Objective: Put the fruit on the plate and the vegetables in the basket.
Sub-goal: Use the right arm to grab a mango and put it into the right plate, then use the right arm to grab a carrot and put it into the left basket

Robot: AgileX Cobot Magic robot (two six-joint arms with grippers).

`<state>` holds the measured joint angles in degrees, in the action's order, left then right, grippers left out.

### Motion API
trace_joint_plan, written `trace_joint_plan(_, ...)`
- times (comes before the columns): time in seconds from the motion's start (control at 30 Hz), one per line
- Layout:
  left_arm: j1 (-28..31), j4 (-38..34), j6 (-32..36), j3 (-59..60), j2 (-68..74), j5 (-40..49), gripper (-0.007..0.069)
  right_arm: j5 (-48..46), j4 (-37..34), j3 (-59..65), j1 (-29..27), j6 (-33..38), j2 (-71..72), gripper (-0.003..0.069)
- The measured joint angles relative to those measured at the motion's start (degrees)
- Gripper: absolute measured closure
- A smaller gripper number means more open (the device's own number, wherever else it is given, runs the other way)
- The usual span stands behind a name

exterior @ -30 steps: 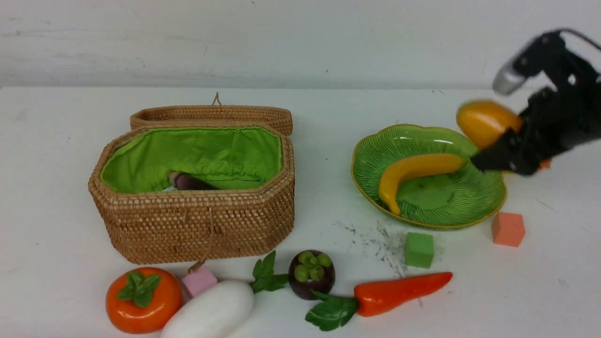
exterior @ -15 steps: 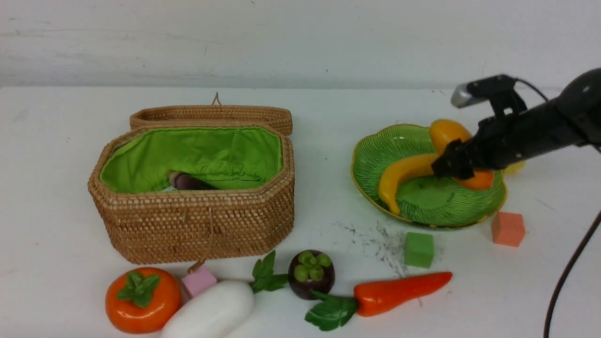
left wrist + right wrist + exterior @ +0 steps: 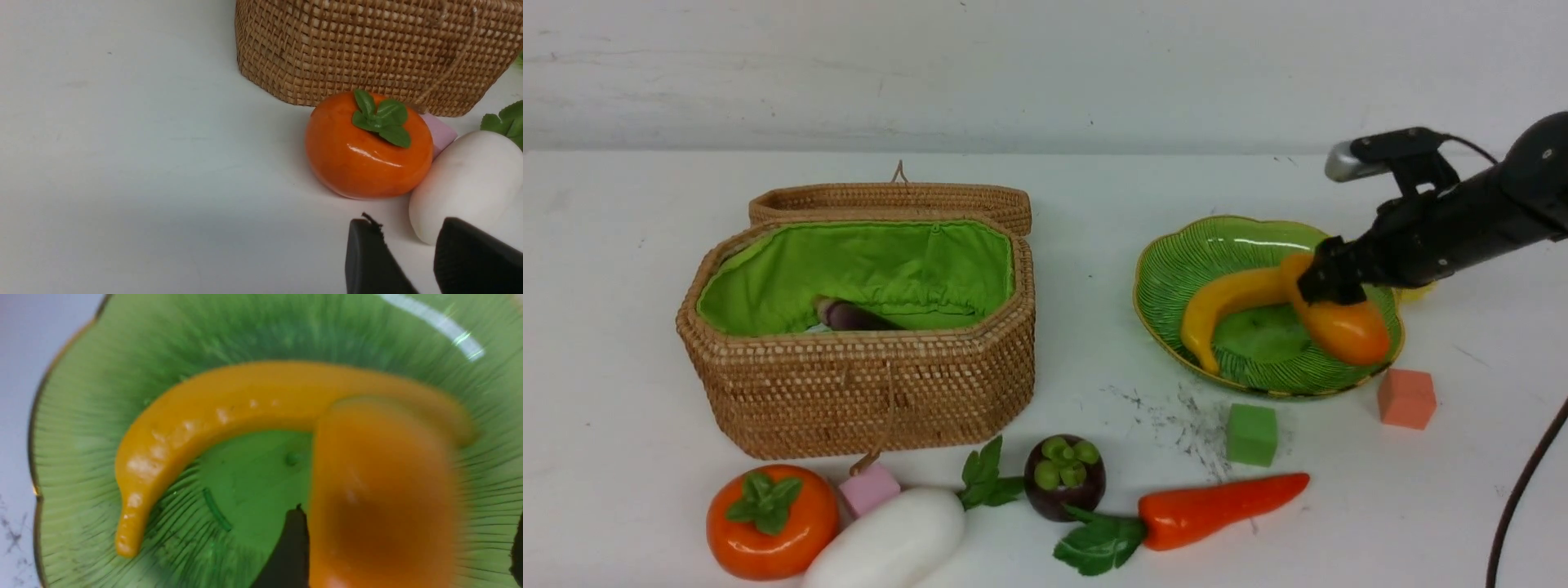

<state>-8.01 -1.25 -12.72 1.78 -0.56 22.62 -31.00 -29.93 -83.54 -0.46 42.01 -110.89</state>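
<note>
Between the spread fingers of the right gripper, the space is taken up by the mango; just ahead, the banana is laid across the plate. Directly before the left gripper, passage is blocked by the radish and persimmon, the basket behind them; bare table is found beside the persimmon, away from the radish.

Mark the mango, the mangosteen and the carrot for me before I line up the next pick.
mango (image 3: 1343, 331): front view, middle of its orange body.
mangosteen (image 3: 1058, 502): front view, dark purple skin below the green knobs.
carrot (image 3: 1225, 502): front view, middle of the red-orange root.
</note>
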Motion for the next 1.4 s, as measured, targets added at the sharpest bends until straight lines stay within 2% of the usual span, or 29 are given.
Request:
trace_joint_plan(0.13, 0.0, 0.0, 0.0, 0.0, 0.0, 0.0, 0.0386, -2.3, 1.4, 0.0, -1.4, -0.5, 4.0, -0.0003)
trace_joint_plan(0.2, 0.0, 0.0, 0.0, 0.0, 0.0, 0.0, 0.0386, -4.6, 1.6, 0.0, -1.5, 1.6, 6.4, 0.0010)
trace_joint_plan(0.3, 0.0, 0.0, 0.0, 0.0, 0.0, 0.0, 0.0386, -13.8, 1.8, -0.1, 0.5, 13.2, 10.2, 0.0035)
trace_joint_plan(0.4, 0.0, 0.0, 0.0, 0.0, 0.0, 0.0, 0.0386, -25.7, 1.9, 1.1, 6.5, 31.4, 12.6, 0.0070)
trace_joint_plan(0.47, 0.0, 0.0, 0.0, 0.0, 0.0, 0.0, 0.0386, -28.9, 1.7, 3.4, 11.4, 39.6, 12.9, 0.0088)
trace_joint_plan(0.53, 0.0, 0.0, 0.0, 0.0, 0.0, 0.0, 0.0386, -28.1, 2.1, 5.7, 16.0, 42.7, 12.4, 0.0099)
trace_joint_plan(0.7, 0.0, 0.0, 0.0, 0.0, 0.0, 0.0, 0.0386, -24.4, 8.1, 9.8, 23.7, 43.9, 8.8, 0.0106)
trace_joint_plan(0.8, 0.0, 0.0, 0.0, 0.0, 0.0, 0.0, 0.0386, -20.7, 12.1, 10.6, 26.9, 41.8, 4.9, 0.0106)
trace_joint_plan(0.97, 0.0, 0.0, 0.0, 0.0, 0.0, 0.0, 0.0386, -16.6, 14.5, 10.7, 27.5, 37.7, 0.6, 0.0132)
trace_joint_plan(1.03, 0.0, 0.0, 0.0, 0.0, 0.0, 0.0, 0.0386, -17.9, 14.9, 10.7, 27.5, 36.6, -0.6, 0.0222)
trace_joint_plan(1.07, 0.0, 0.0, 0.0, 0.0, 0.0, 0.0, 0.0386, -19.1, 14.9, 10.7, 27.6, 36.4, -0.7, 0.0292)
trace_joint_plan(1.13, 0.0, 0.0, 0.0, 0.0, 0.0, 0.0, 0.0386, -21.0, 14.9, 10.7, 27.6, 36.2, -0.7, 0.0318)
trace_joint_plan(1.33, 0.0, 0.0, 0.0, 0.0, 0.0, 0.0, 0.0386, -26.7, 15.6, 7.2, 27.6, 36.2, 3.9, 0.0307)
trace_joint_plan(1.4, 0.0, 0.0, 0.0, 0.0, 0.0, 0.0, 0.0386, -29.5, 13.8, 1.1, 27.6, 36.2, 8.7, 0.0307)
